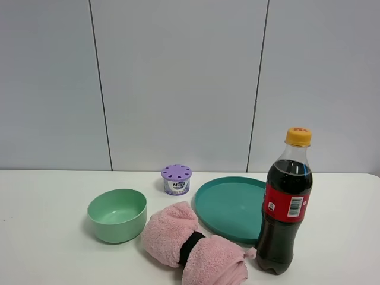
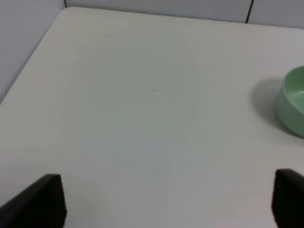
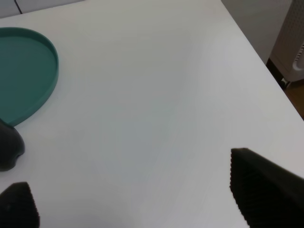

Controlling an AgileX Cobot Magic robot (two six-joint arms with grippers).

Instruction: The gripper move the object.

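Note:
The cola bottle (image 1: pixel 286 205), dark with a red label and an orange-yellow cap, stands upright at the front right of the white table, just right of the teal plate (image 1: pixel 228 205). Neither gripper shows in the exterior high view. In the left wrist view my left gripper (image 2: pixel 166 202) is open and empty over bare table, with the green bowl (image 2: pixel 294 102) off to one side. In the right wrist view my right gripper (image 3: pixel 128 183) is open and empty. The bottle's dark base (image 3: pixel 8 147) sits close by one jaw, beside the teal plate (image 3: pixel 23 71).
A green bowl (image 1: pixel 117 214) stands left of centre. A rolled pink towel with a black band (image 1: pixel 193 243) lies in front of the plate. A small purple-lidded tub (image 1: pixel 177 179) stands behind. The table's right edge (image 3: pixel 266 61) drops off to the floor.

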